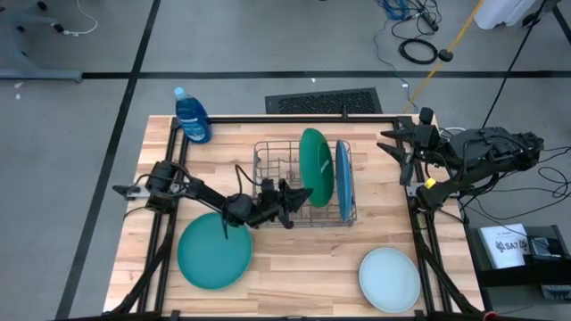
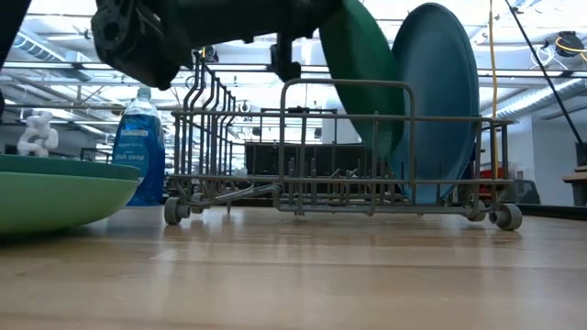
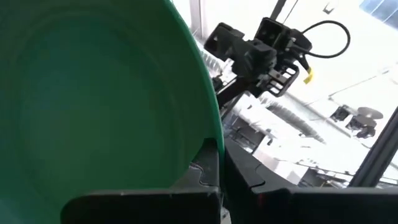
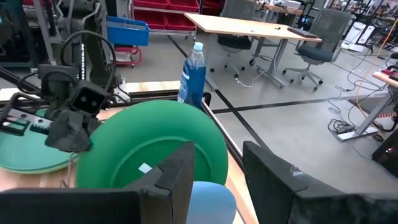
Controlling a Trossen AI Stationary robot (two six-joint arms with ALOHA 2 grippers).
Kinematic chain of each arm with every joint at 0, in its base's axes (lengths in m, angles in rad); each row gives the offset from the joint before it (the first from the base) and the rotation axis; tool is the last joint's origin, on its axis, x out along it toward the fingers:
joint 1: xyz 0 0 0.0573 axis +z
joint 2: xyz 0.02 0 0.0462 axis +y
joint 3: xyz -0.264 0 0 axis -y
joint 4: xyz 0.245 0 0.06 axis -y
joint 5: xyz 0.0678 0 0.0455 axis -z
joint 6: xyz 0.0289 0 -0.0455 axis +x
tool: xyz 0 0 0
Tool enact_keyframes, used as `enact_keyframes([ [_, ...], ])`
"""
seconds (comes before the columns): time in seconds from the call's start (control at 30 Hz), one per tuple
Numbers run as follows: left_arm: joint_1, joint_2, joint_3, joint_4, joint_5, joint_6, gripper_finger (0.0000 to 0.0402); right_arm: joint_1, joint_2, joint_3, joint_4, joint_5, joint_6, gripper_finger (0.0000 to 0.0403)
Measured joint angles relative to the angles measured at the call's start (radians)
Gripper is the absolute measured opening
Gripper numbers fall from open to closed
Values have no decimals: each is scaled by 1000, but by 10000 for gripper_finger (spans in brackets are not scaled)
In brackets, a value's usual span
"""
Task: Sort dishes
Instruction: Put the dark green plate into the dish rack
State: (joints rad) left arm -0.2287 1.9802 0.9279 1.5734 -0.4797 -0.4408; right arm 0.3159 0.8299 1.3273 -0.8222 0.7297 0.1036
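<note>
A dark green plate (image 1: pixel 317 167) stands on edge, tilted, in the grey wire rack (image 1: pixel 272 169), beside an upright blue plate (image 1: pixel 343 178). My left gripper (image 1: pixel 299 194) reaches in from the table's left and is shut on the green plate (image 3: pixel 106 106). In the low view the plate's lower edge (image 2: pixel 390 137) is down inside the rack (image 2: pixel 339 156); whether it rests there I cannot tell. My right gripper (image 4: pixel 227 180) waits open, raised over the table's right edge, with nothing between its fingers. My left gripper pinches the dark green plate's rim (image 3: pixel 214 134) between its two fingers, on the side of the plate toward the table's left and near edges. The fingers come from the table's left, slanting slightly upward. The plate stands tilted on edge inside the rack.
A stack of teal and light green plates (image 1: pixel 214 251) lies at the near left of the table. A pale mint plate (image 1: pixel 390 278) lies at the near right. A blue soap bottle (image 1: pixel 192 116) stands at the far left corner.
</note>
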Motion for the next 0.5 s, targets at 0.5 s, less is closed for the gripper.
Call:
enact_keyframes([
  [0.5, -4, 37, 73, -4, -54, -24, 0, 0, 2, 0, 5, 3, -3, 130],
])
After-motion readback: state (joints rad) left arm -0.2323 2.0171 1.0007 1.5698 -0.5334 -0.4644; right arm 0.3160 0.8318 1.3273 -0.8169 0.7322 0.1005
